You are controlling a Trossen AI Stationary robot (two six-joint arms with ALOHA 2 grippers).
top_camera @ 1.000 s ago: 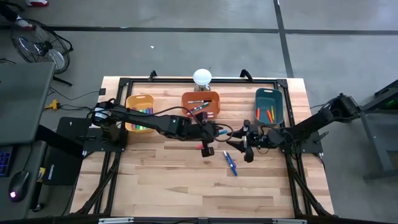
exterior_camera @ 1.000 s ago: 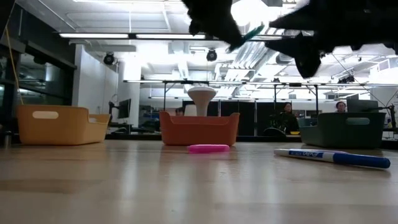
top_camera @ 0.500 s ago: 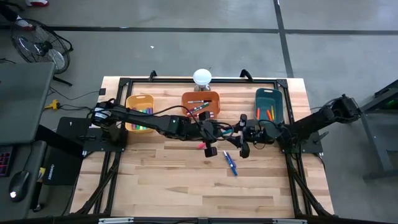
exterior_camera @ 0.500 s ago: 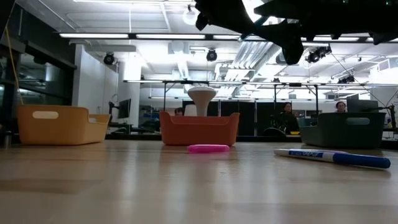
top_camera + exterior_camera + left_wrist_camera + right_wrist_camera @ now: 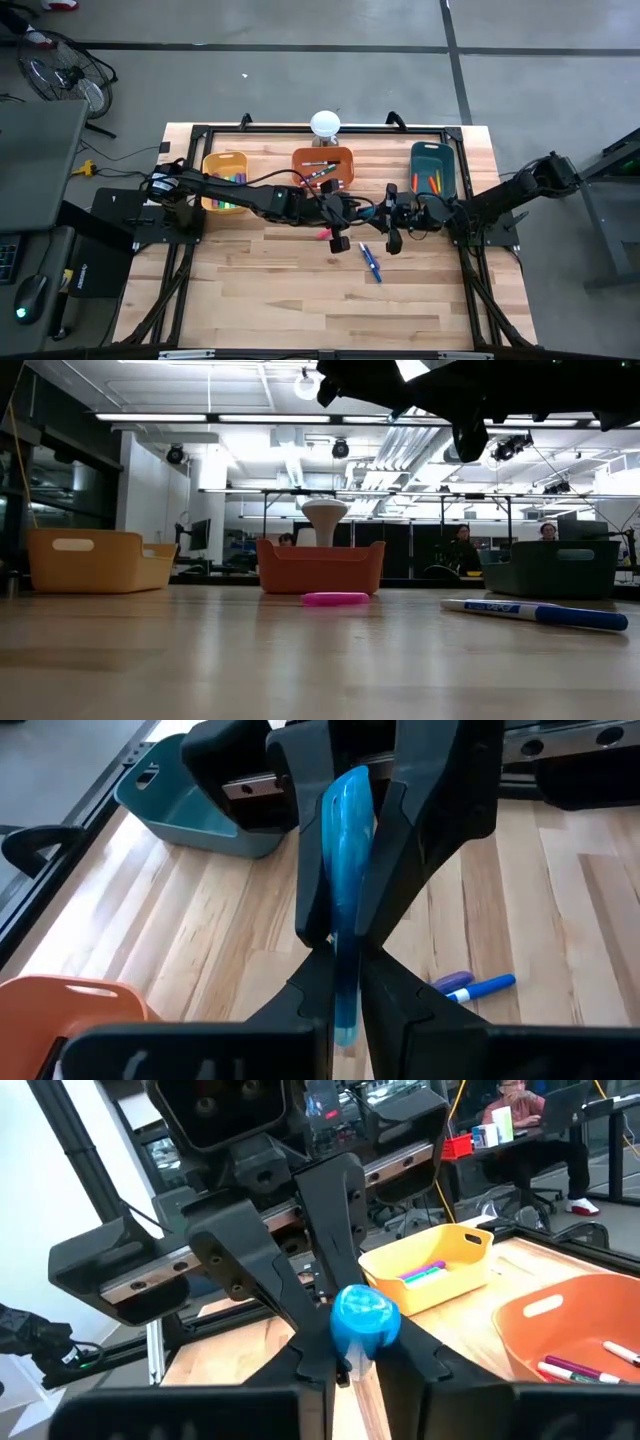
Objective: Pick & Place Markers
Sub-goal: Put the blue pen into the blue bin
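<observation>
Mid-air above the middle of the counter (image 5: pixel 260 290), the left claw (image 5: pixel 345 985) is clenched on a blue marker (image 5: pixel 347 870), and the right claw (image 5: pixel 350 1365) is pinched onto the same marker from the opposite end, so this looks like a handover. To do it well, the right claw should be firmly seated before the left lets go, and the left should part its fingers without dragging the marker sideways. The teal bin (image 5: pixel 433 171) lies just behind the right arm, probably the target. A blue-capped marker (image 5: pixel 371 262) and a pink marker (image 5: pixel 335 598) lie loose on the counter below.
</observation>
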